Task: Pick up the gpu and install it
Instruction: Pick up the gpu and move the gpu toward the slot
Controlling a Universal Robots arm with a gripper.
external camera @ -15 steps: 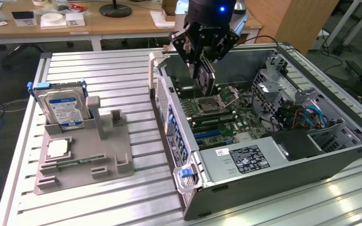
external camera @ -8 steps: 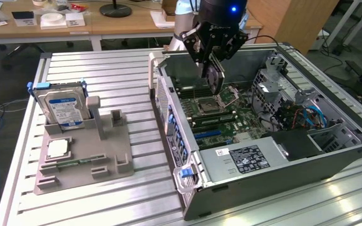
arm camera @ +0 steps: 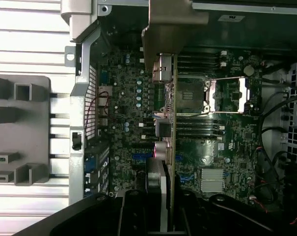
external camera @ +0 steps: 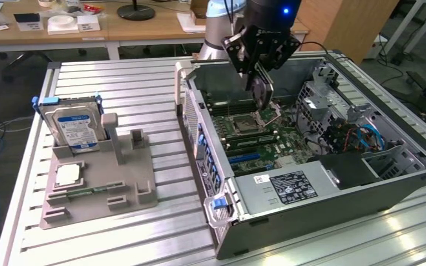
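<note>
One slatted metal table carries everything. One open computer case lies on its side directly below the gripper, with one motherboard on its floor. One grey holder tray stands well apart from the gripper, toward the exterior view's left. In it one hard drive with a blue-white label stands upright. One gripper hangs over the case opening, and its two fingers are pinching the one gpu. The gpu hangs below the fingers, above the motherboard; I cannot tell whether it touches the board. It is a thin, flat, dark card, seen on edge in the wrist view, with one pale metal bracket at one end.
</note>
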